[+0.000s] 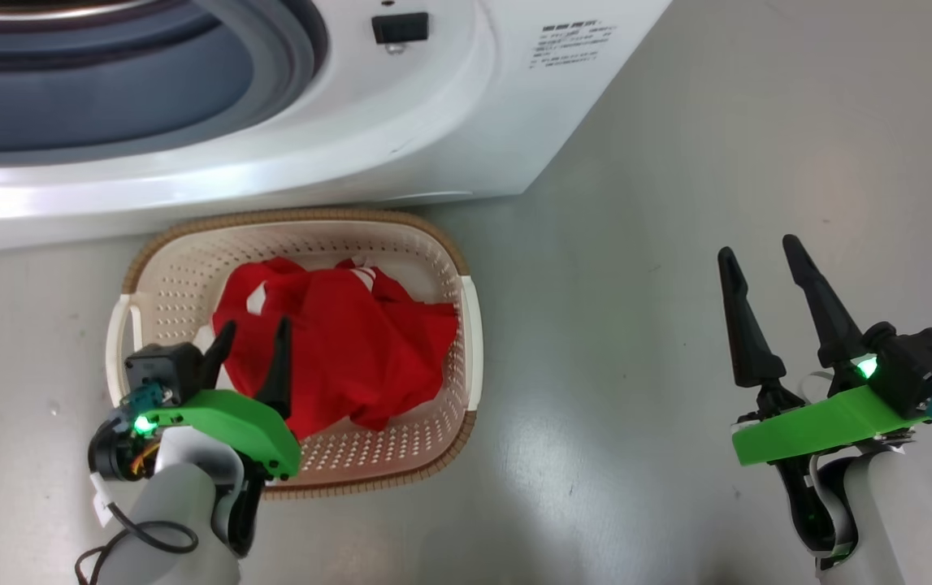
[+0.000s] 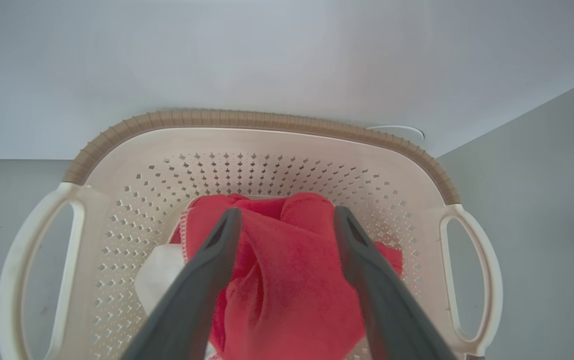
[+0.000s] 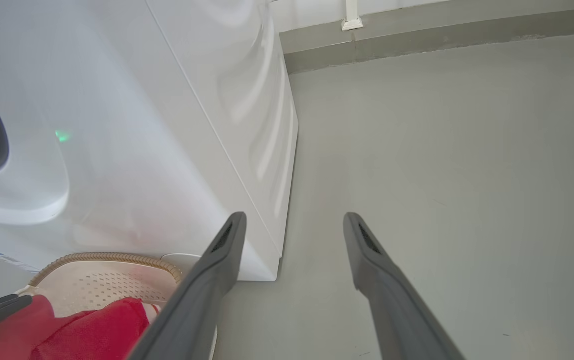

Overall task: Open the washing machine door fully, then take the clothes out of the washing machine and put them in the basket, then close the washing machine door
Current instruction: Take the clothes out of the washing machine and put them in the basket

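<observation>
The red clothes [image 1: 352, 341] are seen heaped in the basket [image 1: 295, 218], which is set on the floor [image 1: 636, 325] just before the washing machine [image 1: 433, 122]. The left end effector [image 1: 257, 325] is held over the heap, fingers spread apart and not closed on the fabric. Both basket handles [image 2: 36, 280] are shown in the left wrist view. The right end effector [image 1: 758, 246] is held wide apart over the floor, well apart from the basket; the machine's side wall [image 3: 246, 125] is shown in its wrist view.
</observation>
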Tool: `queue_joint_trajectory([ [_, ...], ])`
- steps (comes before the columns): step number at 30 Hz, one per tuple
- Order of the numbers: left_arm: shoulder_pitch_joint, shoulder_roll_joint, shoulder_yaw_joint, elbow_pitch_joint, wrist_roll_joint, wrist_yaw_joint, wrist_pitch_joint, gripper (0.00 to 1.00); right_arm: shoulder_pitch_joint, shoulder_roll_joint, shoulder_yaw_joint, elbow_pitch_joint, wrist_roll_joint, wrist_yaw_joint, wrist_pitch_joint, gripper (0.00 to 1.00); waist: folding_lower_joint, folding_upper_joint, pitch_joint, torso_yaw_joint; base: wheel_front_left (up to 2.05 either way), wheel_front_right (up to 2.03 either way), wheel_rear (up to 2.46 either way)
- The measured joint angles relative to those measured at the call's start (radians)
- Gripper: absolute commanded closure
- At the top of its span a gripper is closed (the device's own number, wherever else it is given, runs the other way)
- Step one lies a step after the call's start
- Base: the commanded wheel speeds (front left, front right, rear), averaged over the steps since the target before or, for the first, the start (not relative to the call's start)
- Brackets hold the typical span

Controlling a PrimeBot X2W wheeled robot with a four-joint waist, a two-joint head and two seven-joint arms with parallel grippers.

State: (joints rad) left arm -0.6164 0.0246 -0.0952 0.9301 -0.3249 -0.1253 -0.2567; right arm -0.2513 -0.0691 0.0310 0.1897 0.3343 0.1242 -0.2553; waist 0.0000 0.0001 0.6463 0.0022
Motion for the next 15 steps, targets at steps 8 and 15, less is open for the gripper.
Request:
queue_joint_trajectory([
  [8,0.062,0.001,0.028,-0.036,0.0,0.0,0.0,0.0,0.004,0.0,0.011,0.021,0.0,0.0,0.0,0.0,0.0,0.0,-0.065,-0.002,0.0,0.0,0.0],
  [15,0.15,0.002,0.062,-0.139,0.01,0.0,0.0,0.0,0.047,-0.001,0.011,0.04,0.007,0.0,0.0,0.0,0.0,0.0,-0.149,-0.004,0.0,0.0,0.0],
])
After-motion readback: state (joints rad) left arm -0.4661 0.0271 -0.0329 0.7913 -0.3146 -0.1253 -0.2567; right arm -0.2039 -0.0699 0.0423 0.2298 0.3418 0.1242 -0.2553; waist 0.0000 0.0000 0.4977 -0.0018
